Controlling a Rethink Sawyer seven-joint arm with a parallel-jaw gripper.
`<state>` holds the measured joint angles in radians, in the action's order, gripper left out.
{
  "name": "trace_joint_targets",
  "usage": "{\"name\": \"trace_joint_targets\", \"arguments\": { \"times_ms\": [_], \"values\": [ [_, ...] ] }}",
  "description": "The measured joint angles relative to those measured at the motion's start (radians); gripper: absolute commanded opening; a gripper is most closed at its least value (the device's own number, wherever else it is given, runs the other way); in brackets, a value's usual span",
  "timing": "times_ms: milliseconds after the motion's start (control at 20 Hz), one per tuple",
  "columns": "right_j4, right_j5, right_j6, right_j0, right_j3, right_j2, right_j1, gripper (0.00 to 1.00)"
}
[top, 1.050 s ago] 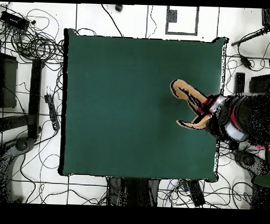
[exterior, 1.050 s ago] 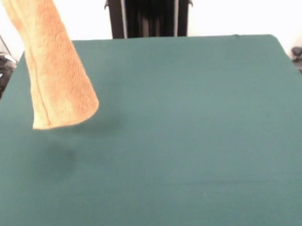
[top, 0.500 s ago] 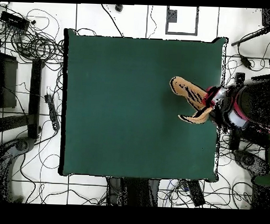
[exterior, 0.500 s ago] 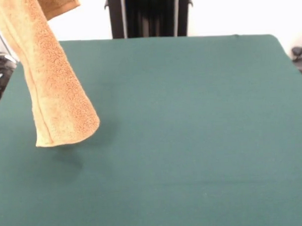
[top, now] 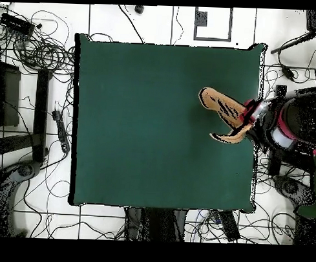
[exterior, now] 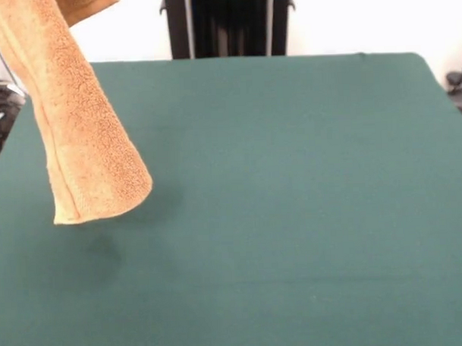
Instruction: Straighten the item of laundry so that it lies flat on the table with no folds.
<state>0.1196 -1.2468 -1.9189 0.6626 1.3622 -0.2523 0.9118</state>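
Observation:
The item of laundry (exterior: pixel 86 140), a golden-tan terry towel, hangs folded lengthwise in the air over the left part of the green table (exterior: pixel 292 178). Its upper end runs out of the front view at the top left, and its lower end floats just above the cloth, casting a faint shadow. In the overhead view the towel (top: pixel 220 105) slants inward from the table's right edge (top: pixel 258 81). My gripper (top: pixel 250 115) is at the towel's outer end, shut on it. The front view does not show the gripper.
Cables and dark equipment (top: pixel 40 54) lie on the floor around the table. The arm's body (top: pixel 287 124) sits beyond the table's right edge in the overhead view. A black stand (exterior: pixel 227 23) rises behind the far edge.
Over the last second the arm has barely moved. The hanging towel shifted slightly with it and now hangs nearly still.

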Motion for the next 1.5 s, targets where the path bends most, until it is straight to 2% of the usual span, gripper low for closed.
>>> {"name": "trace_joint_targets", "arguments": {
  "times_ms": [450, 1150, 1500],
  "values": [
    [-0.003, -0.006, 0.0, 0.008, 0.002, 0.0, 0.029, 0.0],
    [-0.067, -0.006, 0.0, 0.067, 0.18, 0.0, 0.276, 0.0],
    [-0.066, -0.006, 0.0, 0.073, 0.208, 0.0, 0.312, 0.0]
  ]
}}
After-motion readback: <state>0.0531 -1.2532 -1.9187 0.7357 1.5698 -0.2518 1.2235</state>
